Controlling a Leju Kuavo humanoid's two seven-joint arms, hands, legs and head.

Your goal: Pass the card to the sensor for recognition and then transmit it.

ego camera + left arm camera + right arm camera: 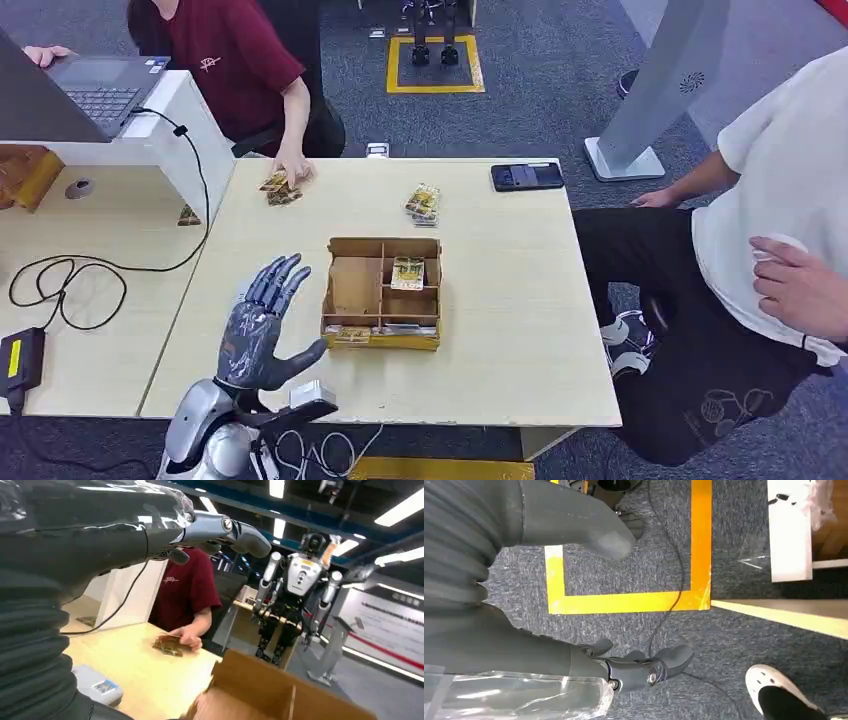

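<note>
A pale wooden table point(500, 330) stands on dark grey-blue carpet point(540, 90); yellow tape squares point(434, 66) mark the floor; a white desk point(150, 135) adjoins the table at its far left; ceiling strip lights point(277, 487) glow overhead; a grey pedestal point(655, 90) stands right.

Counted on table: one cardboard box point(381, 292), three loose card stacks point(423, 204), one phone point(527, 176), one laptop point(95, 95); two people are seen.

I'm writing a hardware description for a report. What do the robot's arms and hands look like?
The left hand has a dark grey palm, blue-grey segmented fingers and a thick grey thumb, on a shiny silver forearm with white cables near the wrist. The right hand shows a grey ribbed wrist cover, dark metallic-jointed fingers and clear plastic wrap.
</note>
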